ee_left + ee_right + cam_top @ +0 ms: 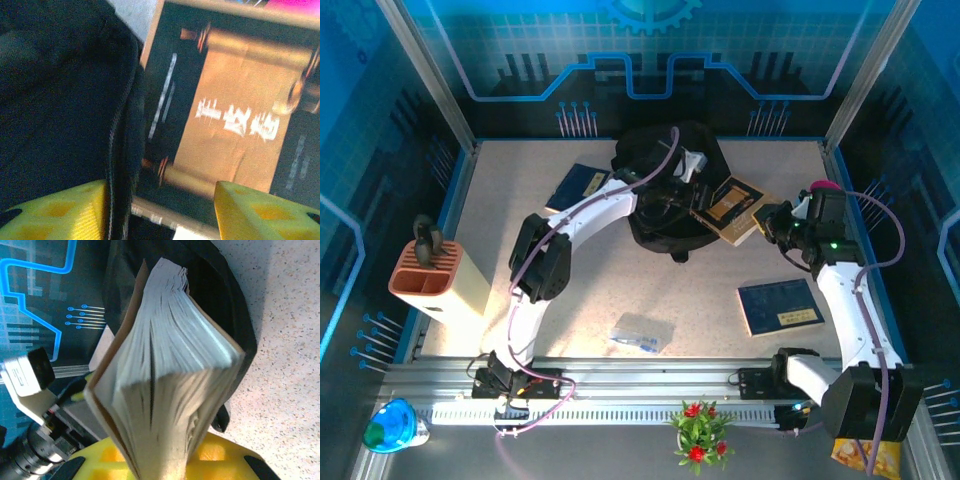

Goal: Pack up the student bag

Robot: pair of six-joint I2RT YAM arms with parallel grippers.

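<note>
Top external view: student bag (662, 230), black and soft, lies at the 12 o'clock end of the table (505, 200). Left gripper (672, 196) is over the bag's 3 o'clock side. In the left wrist view its yellow fingers (65, 210) stand apart and grip nothing, with the bag's seamed edge running up between them. Right gripper (775, 222) sits at 3 o'clock of the bag and holds a brown-and-black book (732, 205) by one end, the other end reaching over the bag's side. The right wrist view confirms the jaws are clamped on this book, page edges facing the camera and the bag just behind. A dark-blue book (578, 185) lies just beside the bag at 9 o'clock. A second dark-blue book (780, 305) lies well apart at 4 o'clock. A clear plastic packet (642, 332) lies at 6 o'clock.
</note>
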